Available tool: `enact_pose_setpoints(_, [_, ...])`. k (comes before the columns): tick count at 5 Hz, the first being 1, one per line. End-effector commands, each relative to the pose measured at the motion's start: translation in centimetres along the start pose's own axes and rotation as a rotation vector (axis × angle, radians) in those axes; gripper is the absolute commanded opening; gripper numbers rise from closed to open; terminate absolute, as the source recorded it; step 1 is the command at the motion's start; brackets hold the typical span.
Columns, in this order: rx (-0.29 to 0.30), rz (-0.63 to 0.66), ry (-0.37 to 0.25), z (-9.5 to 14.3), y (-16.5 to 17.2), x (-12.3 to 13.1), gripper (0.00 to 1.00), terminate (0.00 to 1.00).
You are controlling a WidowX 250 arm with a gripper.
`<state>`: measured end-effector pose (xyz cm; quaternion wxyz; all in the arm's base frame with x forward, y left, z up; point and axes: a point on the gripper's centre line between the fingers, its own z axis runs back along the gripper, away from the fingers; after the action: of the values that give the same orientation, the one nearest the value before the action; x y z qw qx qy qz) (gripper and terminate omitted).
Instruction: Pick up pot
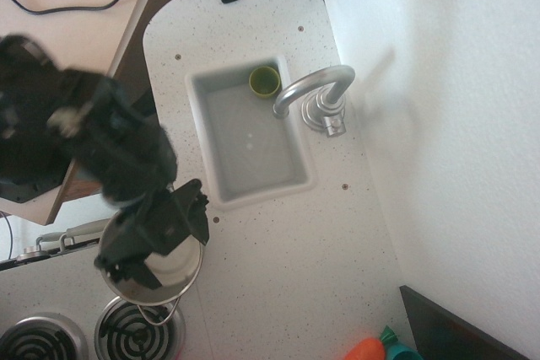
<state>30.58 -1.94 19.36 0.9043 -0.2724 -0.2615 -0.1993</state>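
The steel pot [179,265] sits at the bottom left by the stove, its pale interior partly showing and a wire loop handle [165,316] hanging toward the burner. My black gripper [160,238] is right over the pot and covers its upper left part. One finger [196,206] shows at the pot's upper right rim and another dark part at its lower left. The arm is motion-blurred, and I cannot tell whether the jaws grip the pot.
A white sink [250,137] holds a small olive-green cup [264,81] at its far corner, beside a silver faucet [315,94]. Two coil burners [139,335] lie at the bottom left. An orange and teal object [381,348] sits at the bottom edge.
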Motion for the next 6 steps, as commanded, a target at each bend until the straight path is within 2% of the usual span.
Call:
enact_pose_setpoints(1, [0.197, 0.097, 0.168, 2.5, 2.2, -0.3, 1.00, 0.00])
enact_pose_setpoints(2, [0.347, 0.098, 0.340, 2.0, 3.4, -1.4, 1.00, 0.00])
enact_pose_setpoints(3, [0.431, 0.082, 0.439, 1.7, 3.6, -1.7, 1.00, 0.00])
enact_pose_setpoints(4, [0.451, 0.102, 0.507, 1.3, 4.0, -2.2, 1.00, 0.00])
enact_pose_setpoints(5, [0.317, 0.103, 0.450, 0.5, 4.1, -3.1, 1.00, 0.00])
enact_pose_setpoints(6, [0.209, 0.116, 0.427, -1.3, 4.6, -5.4, 1.00, 0.00])
